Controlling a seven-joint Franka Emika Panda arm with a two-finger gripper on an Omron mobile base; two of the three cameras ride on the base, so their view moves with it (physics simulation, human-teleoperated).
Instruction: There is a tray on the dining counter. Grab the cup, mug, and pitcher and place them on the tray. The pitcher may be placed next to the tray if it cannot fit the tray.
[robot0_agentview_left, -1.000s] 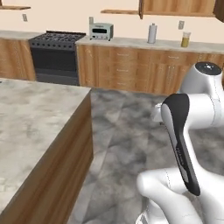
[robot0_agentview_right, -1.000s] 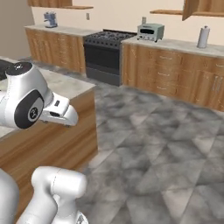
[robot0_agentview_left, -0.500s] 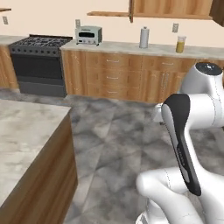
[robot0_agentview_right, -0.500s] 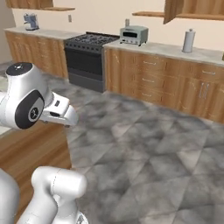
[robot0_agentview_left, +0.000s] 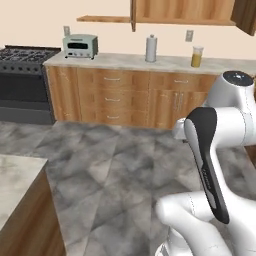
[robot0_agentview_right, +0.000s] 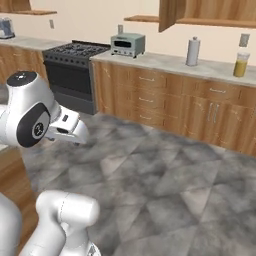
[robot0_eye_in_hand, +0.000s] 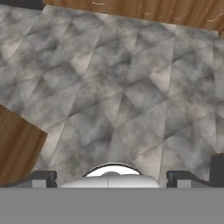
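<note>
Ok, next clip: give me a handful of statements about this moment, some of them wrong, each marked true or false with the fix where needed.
1. The pitcher of orange-yellow liquid stands on the far wall counter. True.
2. The jaws are shut on the pitcher. False: in the hand view the gripper is open with nothing between its tips, over the grey floor.
3. A toaster oven sits on the wall counter next to the stove. True.
4. The grey metal cylinder stands to the right of the pitcher. False: in both base views it stands to the pitcher's left.
5. The pitcher lies tipped on its side. False: it stands upright.
</note>
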